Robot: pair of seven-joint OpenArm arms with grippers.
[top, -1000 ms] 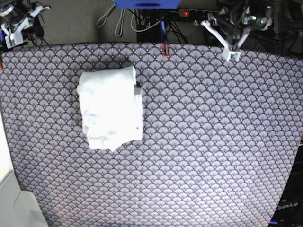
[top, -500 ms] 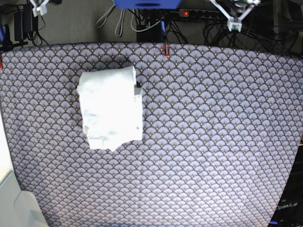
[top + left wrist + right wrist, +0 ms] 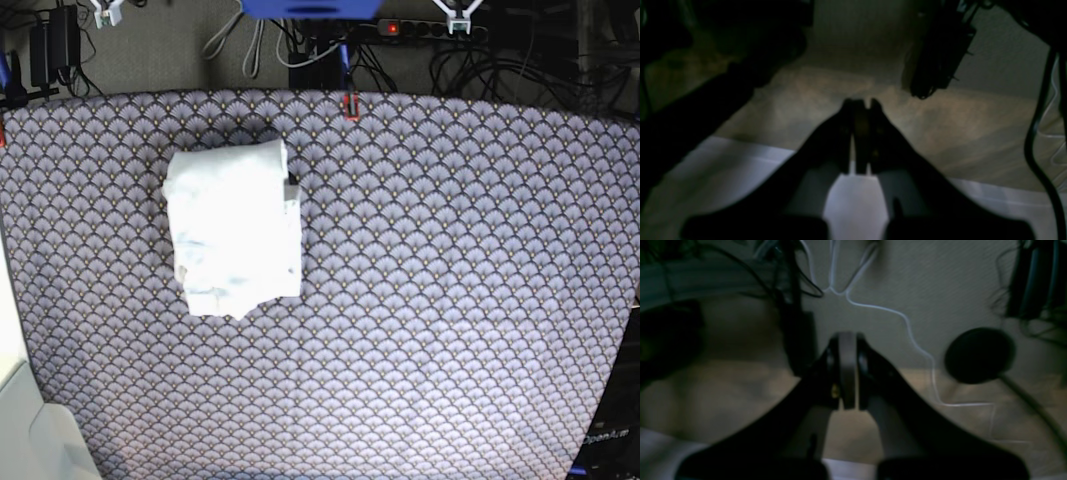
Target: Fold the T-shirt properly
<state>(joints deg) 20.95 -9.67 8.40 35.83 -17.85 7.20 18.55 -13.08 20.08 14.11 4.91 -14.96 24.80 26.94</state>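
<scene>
The white T-shirt (image 3: 235, 228) lies folded into a compact rectangle on the left half of the purple-grey scallop-patterned cloth (image 3: 450, 300), with nothing touching it. Both arms are pulled back beyond the far edge. Only the tip of my left gripper (image 3: 457, 24) shows at the top right of the base view, and the tip of my right gripper (image 3: 105, 14) at the top left. In the left wrist view my left gripper (image 3: 859, 104) is shut on nothing, over the floor. In the right wrist view my right gripper (image 3: 846, 339) is also shut and empty.
A small red clip (image 3: 349, 105) sits at the cloth's far edge. Behind it are a power strip (image 3: 425, 28), cables and a black adapter (image 3: 50, 45). A white object (image 3: 30, 430) stands at the near left corner.
Both arms have drawn back and down until only their tips show at the top of the base view. My left gripper has closed. The T-shirt has not moved.
</scene>
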